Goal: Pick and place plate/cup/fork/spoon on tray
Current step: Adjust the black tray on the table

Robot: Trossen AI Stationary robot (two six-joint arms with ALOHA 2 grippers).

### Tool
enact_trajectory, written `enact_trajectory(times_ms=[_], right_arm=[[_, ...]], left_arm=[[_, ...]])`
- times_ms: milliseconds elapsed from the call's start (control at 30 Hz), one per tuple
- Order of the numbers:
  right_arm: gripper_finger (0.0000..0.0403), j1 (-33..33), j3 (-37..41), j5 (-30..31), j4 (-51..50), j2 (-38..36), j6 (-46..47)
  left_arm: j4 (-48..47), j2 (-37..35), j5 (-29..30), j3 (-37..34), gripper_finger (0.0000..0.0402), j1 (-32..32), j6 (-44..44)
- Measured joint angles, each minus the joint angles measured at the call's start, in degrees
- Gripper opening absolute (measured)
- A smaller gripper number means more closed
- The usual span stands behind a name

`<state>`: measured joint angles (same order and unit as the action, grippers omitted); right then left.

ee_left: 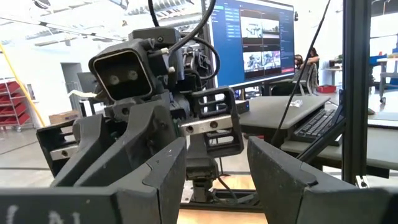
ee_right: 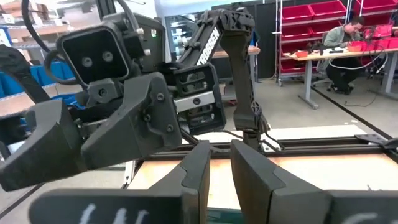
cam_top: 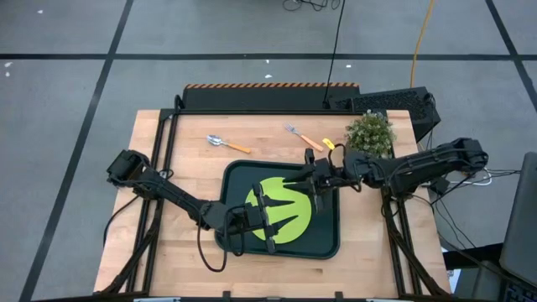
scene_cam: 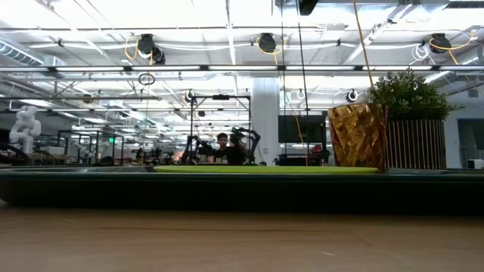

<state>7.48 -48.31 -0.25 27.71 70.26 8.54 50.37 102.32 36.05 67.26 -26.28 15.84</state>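
Lime-green, the round flat plate (cam_top: 281, 210) lies on the dark rimmed tray (cam_top: 329, 245), both end effectors above it: left end effector (cam_top: 267, 220) parted, right end effector (cam_top: 308, 189) narrowed, holding nothing. Orange-handled spoon (cam_top: 225, 143) and fork (cam_top: 300, 136) rest on the wooden bench (cam_top: 168, 260) beyond; amber cup (scene_cam: 357, 135) stands at the tray's right.

- Wooden table (cam_top: 168, 168), light brown, with a black frame around it.
- Dark tray (cam_top: 329, 243) lying flat near the front middle of the table.
- Spoon (cam_top: 225, 143) with an orange handle on the bare wood behind the tray.
- Fork (cam_top: 301, 136) with an orange handle near the spoon, apart from it.
- Potted green plant (cam_top: 370, 132) standing at the back right.
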Motion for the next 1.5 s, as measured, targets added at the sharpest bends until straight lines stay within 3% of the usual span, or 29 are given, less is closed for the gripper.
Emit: enact_trajectory(times_ms=[533, 633, 733, 867, 1000, 1200, 1400, 1500], right_arm=[[0.0059, 0.1, 0.0, 0.1, -0.1, 0.0, 1.3], [0.0059, 0.1, 0.0, 0.1, 2.2, 0.0, 1.9], [0.0059, 0.1, 0.0, 0.1, 2.7, -0.2, 3.2], [0.0059, 0.1, 0.0, 0.1, 4.1, -0.2, 6.2], [0.0059, 0.1, 0.0, 0.1, 3.7, -0.2, 6.8], [0.0059, 0.1, 0.0, 0.1, 0.8, -0.2, 5.2], [0.0059, 0.1, 0.0, -5.9, -10.7, -1.2, 0.9], [0.0059, 0.5, 0.0, -6.9, -15.0, -1.4, -1.3]], left_arm=[[-1.5, 0.0, 0.3, 0.0, 0.0175, 0.0, -0.1], [-17.6, -1.0, 2.3, 0.0, 0.0175, -1.4, -12.2], [-29.4, -1.2, -1.5, -0.2, 0.0175, -3.0, -20.7], [-40.4, -1.1, -3.5, -0.1, 0.0175, -3.4, -23.5], [-44.4, -1.2, -4.1, -0.2, 0.0175, -3.7, -23.6], [-40.9, -1.2, -4.1, -0.1, 0.0175, -3.1, -23.4], [-25.0, -1.2, -4.1, -0.1, 0.0175, -2.2, -27.9], [-17.9, -1.8, -2.9, -0.1, 0.0175, -1.0, -24.7]])
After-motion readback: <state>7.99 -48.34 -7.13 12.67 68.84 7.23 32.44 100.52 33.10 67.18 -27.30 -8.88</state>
